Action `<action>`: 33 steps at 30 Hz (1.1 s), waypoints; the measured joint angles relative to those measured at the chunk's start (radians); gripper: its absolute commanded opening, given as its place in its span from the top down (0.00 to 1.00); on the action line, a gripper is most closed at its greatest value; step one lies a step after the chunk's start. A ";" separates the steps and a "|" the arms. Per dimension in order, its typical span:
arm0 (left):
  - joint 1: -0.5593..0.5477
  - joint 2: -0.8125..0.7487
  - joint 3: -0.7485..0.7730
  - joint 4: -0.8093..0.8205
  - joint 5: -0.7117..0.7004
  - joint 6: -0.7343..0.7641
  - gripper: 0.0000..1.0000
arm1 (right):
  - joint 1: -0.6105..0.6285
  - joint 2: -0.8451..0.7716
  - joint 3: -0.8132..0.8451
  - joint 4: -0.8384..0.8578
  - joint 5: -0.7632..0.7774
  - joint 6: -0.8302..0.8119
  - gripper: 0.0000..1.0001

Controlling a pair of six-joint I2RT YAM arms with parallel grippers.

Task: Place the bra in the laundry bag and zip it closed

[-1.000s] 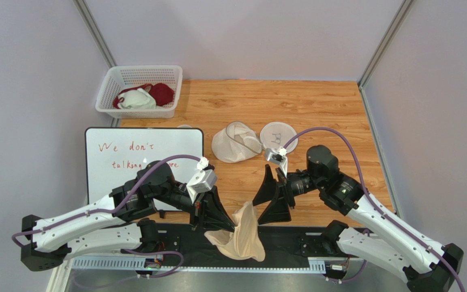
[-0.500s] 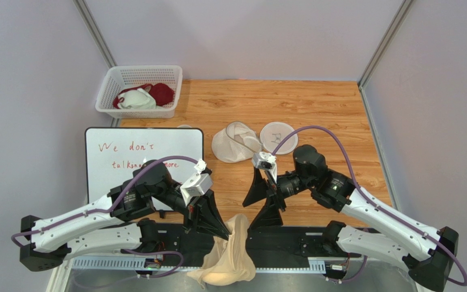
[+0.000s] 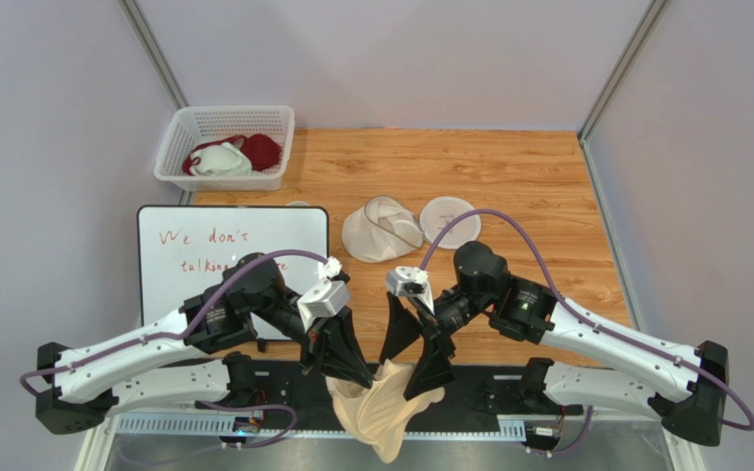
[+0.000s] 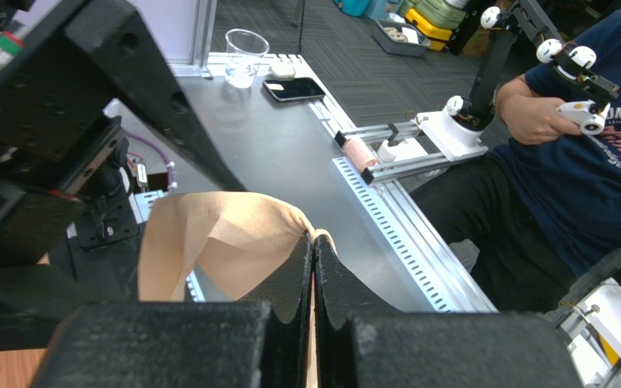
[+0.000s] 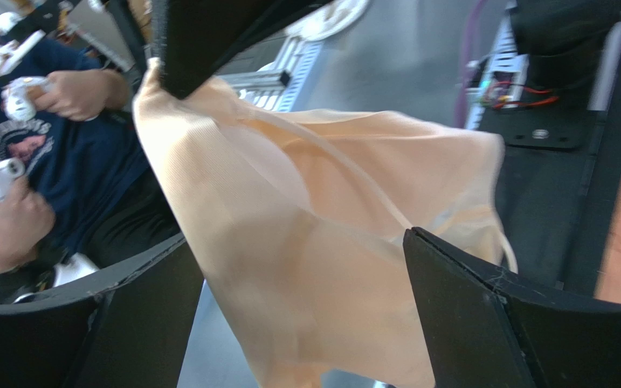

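The pale beige bra [image 3: 383, 407] hangs over the table's near edge. My left gripper [image 3: 358, 375] is shut on its upper edge; in the left wrist view [image 4: 314, 242] cloth shows between the closed jaws and the bra [image 4: 216, 250] drapes left. My right gripper [image 3: 412, 355] is open, its two fingers straddling the hanging bra [image 5: 322, 267] without pinching it. The laundry bag [image 3: 381, 229] lies open on the wooden table behind, its other round half [image 3: 450, 221] flat beside it.
A white lattice basket [image 3: 176, 147] with dark red and white garments stands at the back left. A whiteboard [image 3: 224, 245] with red writing lies at the left. Black arm bases and a metal rail [image 3: 479, 392] line the near edge.
My right gripper has swung left and toward the near edge, coming around the hanging bra. My left gripper has kept its hold; the bra has swung and shifted right beneath it.
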 measured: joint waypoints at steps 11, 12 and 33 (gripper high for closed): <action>0.000 0.029 0.030 -0.118 -0.205 0.061 0.19 | 0.027 -0.057 -0.027 0.032 0.055 0.095 1.00; 0.000 0.015 0.030 -0.144 -0.266 0.058 0.10 | 0.026 -0.084 -0.028 0.006 0.086 0.092 1.00; 0.000 -0.029 -0.229 0.093 -0.130 0.066 0.00 | -0.014 -0.315 0.040 -0.346 0.273 0.066 1.00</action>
